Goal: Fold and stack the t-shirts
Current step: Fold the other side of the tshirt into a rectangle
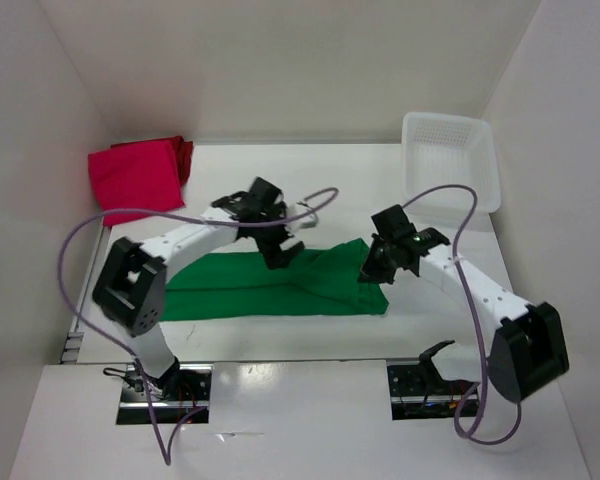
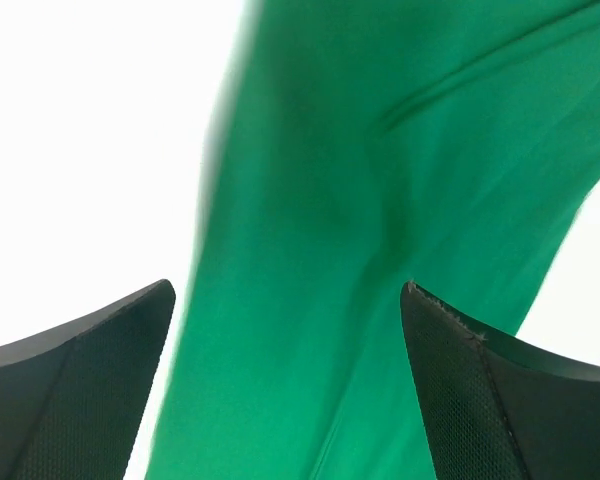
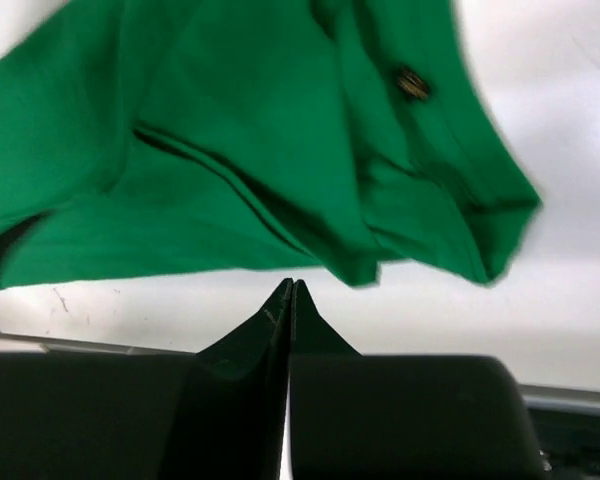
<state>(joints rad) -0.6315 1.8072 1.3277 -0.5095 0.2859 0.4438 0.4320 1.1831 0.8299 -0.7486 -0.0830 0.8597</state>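
The green shirt [image 1: 270, 285] lies in a long strip on the table, forward and left of the basket [image 1: 450, 160]. The red shirts [image 1: 135, 178] sit stacked far to the basket's left. The left gripper [image 2: 290, 380] hangs open over the green cloth. The right gripper [image 3: 290, 290] is pinched closed on nothing at the strip's basket-side end. The strip probably needs folding across next, which means gripping that end first.

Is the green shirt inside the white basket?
No, the green shirt lies flat on the table, apart from the basket at the far right.
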